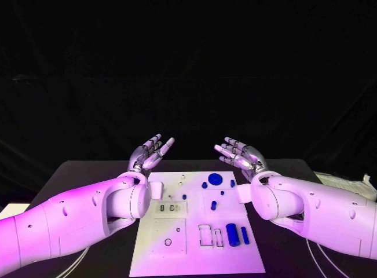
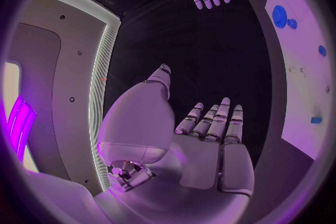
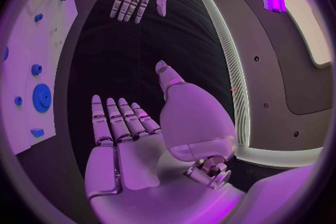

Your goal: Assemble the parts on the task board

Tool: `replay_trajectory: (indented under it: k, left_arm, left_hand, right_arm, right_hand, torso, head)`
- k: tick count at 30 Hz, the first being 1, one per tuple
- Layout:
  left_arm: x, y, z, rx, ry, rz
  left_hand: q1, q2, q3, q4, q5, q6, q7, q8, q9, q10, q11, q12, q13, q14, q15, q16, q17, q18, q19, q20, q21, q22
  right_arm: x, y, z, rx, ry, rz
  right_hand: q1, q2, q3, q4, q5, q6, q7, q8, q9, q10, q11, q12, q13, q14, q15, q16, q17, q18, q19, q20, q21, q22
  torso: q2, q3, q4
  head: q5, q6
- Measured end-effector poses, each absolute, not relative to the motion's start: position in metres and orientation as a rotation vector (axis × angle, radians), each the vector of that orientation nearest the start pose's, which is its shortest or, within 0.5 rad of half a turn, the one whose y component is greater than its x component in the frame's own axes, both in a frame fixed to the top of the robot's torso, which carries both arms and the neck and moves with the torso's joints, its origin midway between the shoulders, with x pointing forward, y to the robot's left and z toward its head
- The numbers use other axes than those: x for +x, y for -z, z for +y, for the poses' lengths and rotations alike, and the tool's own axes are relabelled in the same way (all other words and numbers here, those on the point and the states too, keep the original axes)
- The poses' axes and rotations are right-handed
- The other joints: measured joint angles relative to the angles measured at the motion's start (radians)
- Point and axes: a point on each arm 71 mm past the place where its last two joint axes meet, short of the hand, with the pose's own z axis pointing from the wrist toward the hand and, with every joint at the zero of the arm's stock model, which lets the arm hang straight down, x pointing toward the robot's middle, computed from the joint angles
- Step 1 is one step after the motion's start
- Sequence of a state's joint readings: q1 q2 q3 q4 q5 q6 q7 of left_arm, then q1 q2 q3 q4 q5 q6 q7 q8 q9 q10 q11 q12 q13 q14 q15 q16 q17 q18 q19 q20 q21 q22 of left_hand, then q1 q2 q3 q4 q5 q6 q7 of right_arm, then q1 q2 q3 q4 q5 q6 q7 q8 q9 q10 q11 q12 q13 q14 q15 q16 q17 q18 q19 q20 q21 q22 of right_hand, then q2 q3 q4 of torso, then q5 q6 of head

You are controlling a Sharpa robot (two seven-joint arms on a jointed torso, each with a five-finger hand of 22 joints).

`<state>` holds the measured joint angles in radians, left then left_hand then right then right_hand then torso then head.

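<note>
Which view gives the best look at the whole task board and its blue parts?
The head view: the task board lies whole between the arms, its blue parts spread across it. Each wrist view catches just a curved strip of the board at its edge, with a few parts.

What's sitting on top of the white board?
On the task board lie small blue parts: a round gear, a long bar, and smaller pieces near them. Both arms stay beside the board, so the parts lying there can be seen.
</note>
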<state>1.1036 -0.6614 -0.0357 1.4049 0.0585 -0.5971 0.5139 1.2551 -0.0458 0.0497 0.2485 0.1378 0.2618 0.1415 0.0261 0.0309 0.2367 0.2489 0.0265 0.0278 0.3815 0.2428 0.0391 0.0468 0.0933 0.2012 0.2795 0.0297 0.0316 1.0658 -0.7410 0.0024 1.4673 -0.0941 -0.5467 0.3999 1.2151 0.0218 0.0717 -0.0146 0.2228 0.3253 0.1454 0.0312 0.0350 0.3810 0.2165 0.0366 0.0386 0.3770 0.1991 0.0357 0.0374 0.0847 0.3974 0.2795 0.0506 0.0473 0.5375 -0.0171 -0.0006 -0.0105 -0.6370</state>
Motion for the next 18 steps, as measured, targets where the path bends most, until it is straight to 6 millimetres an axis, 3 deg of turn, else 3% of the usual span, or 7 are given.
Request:
replay_trajectory:
  k: [3, 8, 9, 12, 14, 16, 18]
  left_arm:
    - [0.495, 0.227, 0.168, -1.227, 1.377, 1.27]
    - [0.495, 0.228, 0.167, -1.232, 1.402, 1.274]
    - [0.495, 0.228, 0.167, -1.233, 1.405, 1.275]
    - [0.495, 0.226, 0.183, -1.228, 1.403, 1.266]
    - [0.496, 0.225, 0.195, -1.226, 1.389, 1.252]
    - [0.496, 0.224, 0.196, -1.223, 1.396, 1.25]
    - [0.493, 0.222, 0.194, -1.218, 1.415, 1.254]
  left_hand:
    - [0.04, 0.001, 0.005, 0.005, 0.0, 0.028, 0.001, 0.005, 0.003, 0.019, 0.014, 0.0, 0.002, 0.033, 0.005, 0.007, 0.004, 0.0, 0.016, 0.011, 0.009, 0.004]
    - [0.064, 0.015, 0.003, 0.003, 0.0, 0.128, 0.008, 0.025, 0.013, 0.138, 0.023, 0.021, 0.014, 0.205, 0.01, 0.05, 0.027, 0.0, 0.107, 0.013, 0.041, 0.019]
    - [0.073, 0.024, 0.0, -0.006, 0.0, 0.197, 0.011, 0.04, 0.021, 0.221, 0.019, 0.036, 0.021, 0.299, -0.002, 0.076, 0.039, 0.018, 0.192, 0.012, 0.071, 0.034]
    - [0.088, 0.038, -0.005, -0.027, 0.0, 0.389, 0.029, 0.081, 0.04, 0.474, -0.006, 0.085, 0.041, 0.436, -0.035, 0.12, 0.054, 0.055, 0.443, 0.009, 0.161, 0.075]
    - [0.097, 0.048, -0.008, -0.042, 0.0, 0.528, 0.048, 0.109, 0.051, 0.598, -0.026, 0.11, 0.046, 0.52, -0.062, 0.146, 0.061, 0.08, 0.545, 0.004, 0.202, 0.088]
    - [0.103, 0.054, -0.013, -0.054, 0.0, 0.606, 0.069, 0.123, 0.054, 0.669, -0.045, 0.121, 0.046, 0.584, -0.082, 0.159, 0.064, 0.08, 0.61, -0.007, 0.225, 0.093]
    - [0.109, 0.06, -0.017, -0.062, 0.0, 0.646, 0.083, 0.127, 0.053, 0.718, -0.059, 0.125, 0.046, 0.633, -0.096, 0.164, 0.067, 0.08, 0.656, -0.02, 0.238, 0.093]
  right_arm:
    - [0.483, 0.231, -0.184, 1.13, -1.368, 1.429]
    - [0.485, 0.233, -0.179, 1.086, -1.413, 1.511]
    - [0.485, 0.233, -0.178, 1.08, -1.419, 1.522]
    - [0.491, 0.232, -0.197, 0.998, -1.365, 1.518]
    - [0.496, 0.23, -0.212, 0.937, -1.311, 1.503]
    - [0.497, 0.227, -0.213, 0.882, -1.292, 1.5]
    - [0.497, 0.224, -0.211, 0.817, -1.282, 1.5]
  right_hand:
    - [0.029, 0.006, 0.005, -0.011, 0.0, 0.046, 0.003, 0.004, 0.004, 0.062, 0.005, 0.009, 0.004, 0.072, 0.004, 0.012, 0.005, 0.017, 0.054, 0.004, 0.013, 0.006]
    - [0.075, 0.017, 0.013, -0.037, 0.006, 0.185, 0.013, 0.025, 0.015, 0.248, 0.006, 0.033, 0.015, 0.267, 0.002, 0.04, 0.017, 0.047, 0.189, 0.008, 0.049, 0.02]
    - [0.086, 0.02, 0.017, -0.045, 0.006, 0.234, 0.017, 0.031, 0.018, 0.3, 0.003, 0.04, 0.017, 0.32, -0.003, 0.047, 0.019, 0.047, 0.225, 0.008, 0.059, 0.023]
    - [0.105, 0.025, 0.032, -0.061, 0.006, 0.348, 0.032, 0.038, 0.024, 0.406, -0.008, 0.051, 0.019, 0.427, -0.016, 0.061, 0.022, 0.063, 0.3, 0.005, 0.083, 0.028]
    - [0.11, 0.027, 0.043, -0.071, 0.006, 0.412, 0.043, 0.046, 0.027, 0.464, -0.017, 0.055, 0.021, 0.487, -0.026, 0.069, 0.023, 0.072, 0.343, 0.001, 0.097, 0.03]
    - [0.115, 0.022, 0.054, -0.082, 0.006, 0.469, 0.052, 0.046, 0.028, 0.517, -0.026, 0.058, 0.021, 0.544, -0.038, 0.073, 0.026, 0.078, 0.383, -0.007, 0.11, 0.03]
    - [0.115, 0.022, 0.069, -0.091, 0.006, 0.516, 0.062, 0.046, 0.029, 0.564, -0.036, 0.058, 0.022, 0.596, -0.049, 0.079, 0.027, 0.078, 0.42, -0.015, 0.121, 0.031]
  torso:
    - [0.0, -0.0002, -0.0001]
    - [0.0, -0.0003, -0.0001]
    - [0.0, -0.0002, -0.0001]
    - [0.002, -0.0003, 0.0007]
    - [0.004, -0.0003, 0.0012]
    - [0.007, 0.0, 0.0015]
    - [0.011, 0.0003, 0.0022]
  head:
    - [0.0, 0.0]
    - [0.0, 0.0]
    - [0.0, 0.0]
    - [-0.004, -0.004]
    - [-0.004, -0.007]
    - [-0.004, -0.008]
    - [-0.005, -0.007]
